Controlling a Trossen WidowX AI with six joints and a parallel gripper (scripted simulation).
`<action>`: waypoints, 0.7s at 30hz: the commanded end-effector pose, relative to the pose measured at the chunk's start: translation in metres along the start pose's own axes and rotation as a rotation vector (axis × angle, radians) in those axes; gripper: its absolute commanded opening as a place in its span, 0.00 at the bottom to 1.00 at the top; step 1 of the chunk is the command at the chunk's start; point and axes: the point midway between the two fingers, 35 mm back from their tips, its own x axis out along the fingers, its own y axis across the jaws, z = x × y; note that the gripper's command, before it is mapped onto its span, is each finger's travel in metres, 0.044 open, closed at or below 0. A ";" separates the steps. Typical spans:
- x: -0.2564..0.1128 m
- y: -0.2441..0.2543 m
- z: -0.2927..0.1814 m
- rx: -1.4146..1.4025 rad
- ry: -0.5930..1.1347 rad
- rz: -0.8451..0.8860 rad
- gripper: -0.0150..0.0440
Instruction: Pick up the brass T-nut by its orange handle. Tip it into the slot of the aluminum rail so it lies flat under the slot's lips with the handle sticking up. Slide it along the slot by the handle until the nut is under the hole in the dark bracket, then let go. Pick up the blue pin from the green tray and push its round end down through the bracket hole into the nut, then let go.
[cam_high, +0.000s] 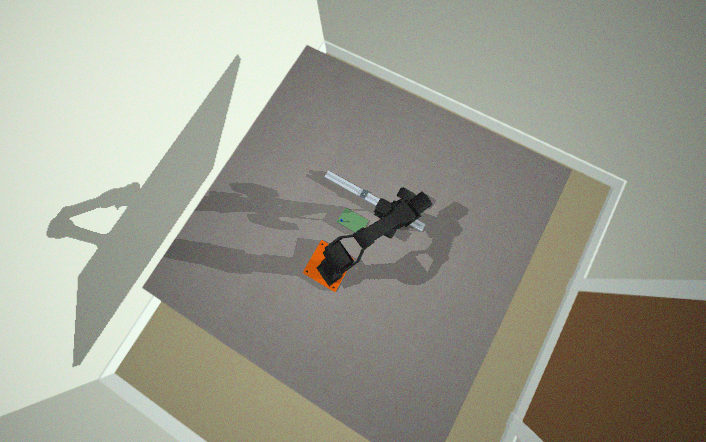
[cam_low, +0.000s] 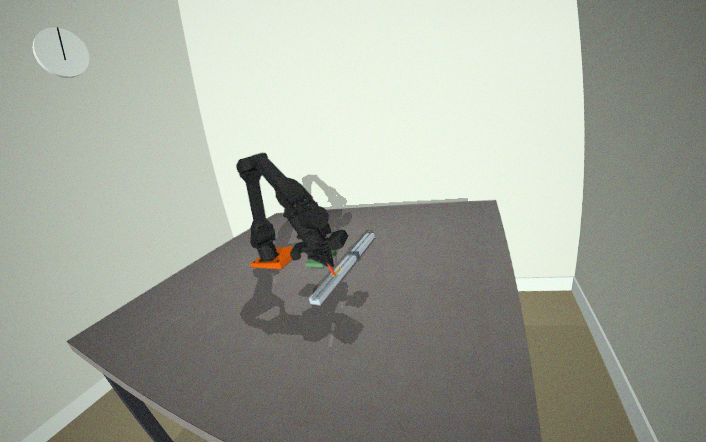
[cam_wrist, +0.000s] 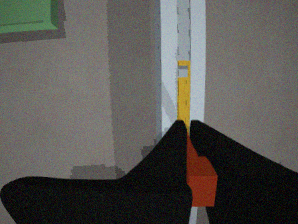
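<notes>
Bench (cam_high: 442, 312) (cam_low: 416, 354): matte grey-brown, faintly speckled, under the rail.
Rail (cam_high: 341, 182) (cam_low: 326, 292) (cam_wrist: 197, 30): long pale aluminum bar, straight-lipped slot along its top.
End effector (cam_high: 398, 210) (cam_low: 331, 264) (cam_wrist: 185, 127): black tapered fingers closed on the orange handle, above the rail.
Green tray (cam_high: 356, 221) (cam_low: 314, 264) (cam_wrist: 30, 15): flat, matte, beside the rail; the blue pin (cam_high: 341, 220) lies on it.
Dark bracket (cam_high: 364, 193) (cam_low: 354, 254): small block across the rail.
Brass T-nut (cam_low: 338, 270) (cam_wrist: 184, 97): yellow strip with a notch, in line with the rail's slot; perhaps not fully under the lips, the view being poor.
Orange handle (cam_low: 331, 269) (cam_wrist: 202, 187): block-ended, leaning over the rail.
Good handling: settle the nut flat, bring the handle upright, then slide gently along the rail towards the bracket, never prying the lips.
</notes>
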 end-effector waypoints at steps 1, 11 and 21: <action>0.000 -0.001 -0.001 0.005 0.003 0.011 0.00; 0.000 -0.002 -0.001 0.010 0.003 0.031 0.00; 0.001 -0.003 -0.001 0.015 0.003 0.051 0.00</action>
